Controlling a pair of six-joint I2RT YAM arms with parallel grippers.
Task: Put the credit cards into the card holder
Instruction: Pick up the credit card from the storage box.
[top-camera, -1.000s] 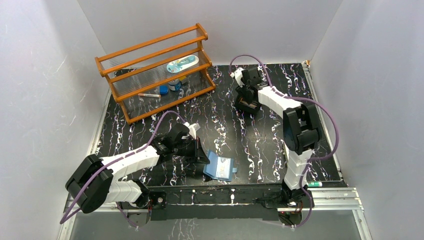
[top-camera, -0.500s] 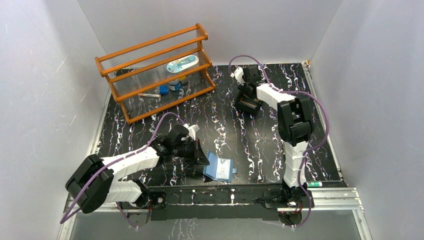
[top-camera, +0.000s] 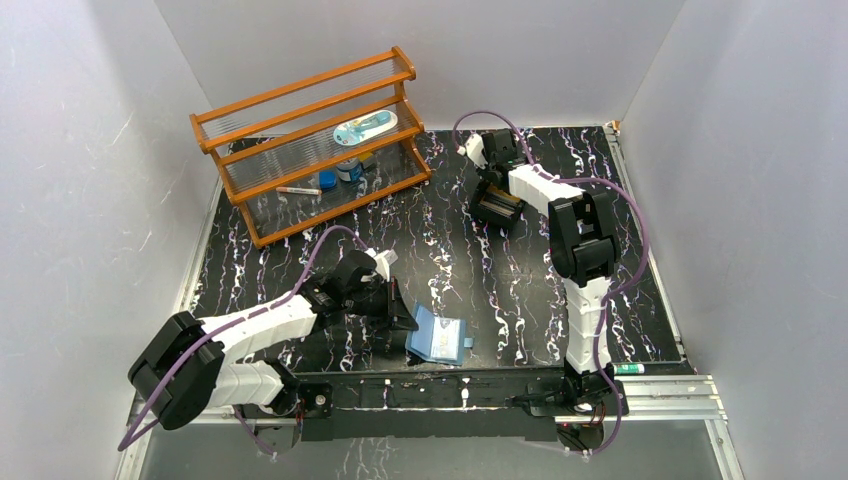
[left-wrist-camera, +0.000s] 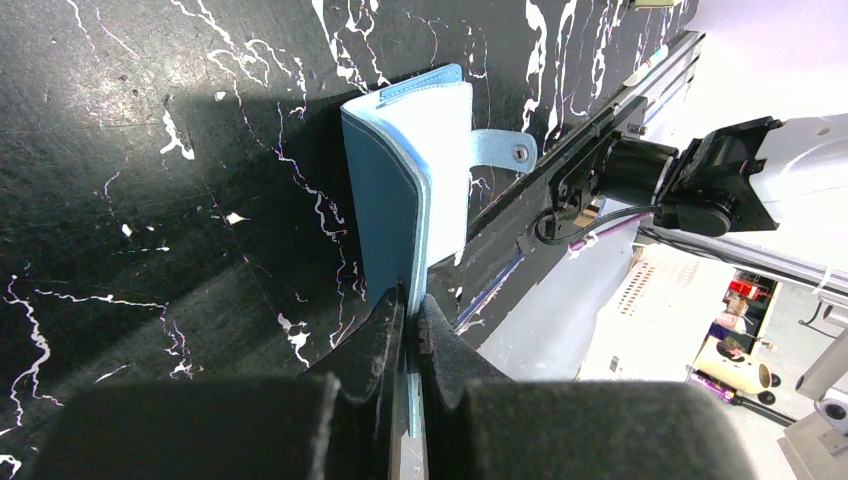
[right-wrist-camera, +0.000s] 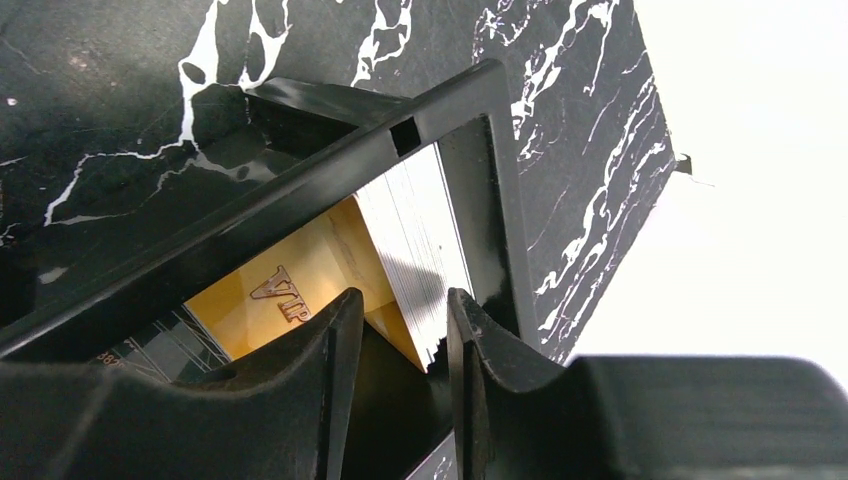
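Note:
The blue card holder (top-camera: 440, 338) stands partly open on the mat near the front edge. My left gripper (top-camera: 398, 316) is shut on one of its flaps; in the left wrist view the jaws (left-wrist-camera: 408, 305) pinch the holder's (left-wrist-camera: 405, 190) thin edge, and its snap tab (left-wrist-camera: 500, 150) sticks out to the right. The credit cards (right-wrist-camera: 420, 235) sit stacked in a black tray (right-wrist-camera: 300, 195), with an orange-gold "VIP" card (right-wrist-camera: 290, 285) at the front. My right gripper (right-wrist-camera: 398, 330) is open, its fingers either side of the stack's lower corner. In the top view it (top-camera: 497, 205) hovers over the tray at the back.
A wooden rack (top-camera: 310, 140) with clear shelves holding small items stands at the back left. A small green-tipped tube (top-camera: 628, 369) lies on the front rail at the right. White walls close in three sides.
The right arm's elbow has swung left and its gripper has settled lower over the black tray. The left gripper and the card holder have hardly moved.

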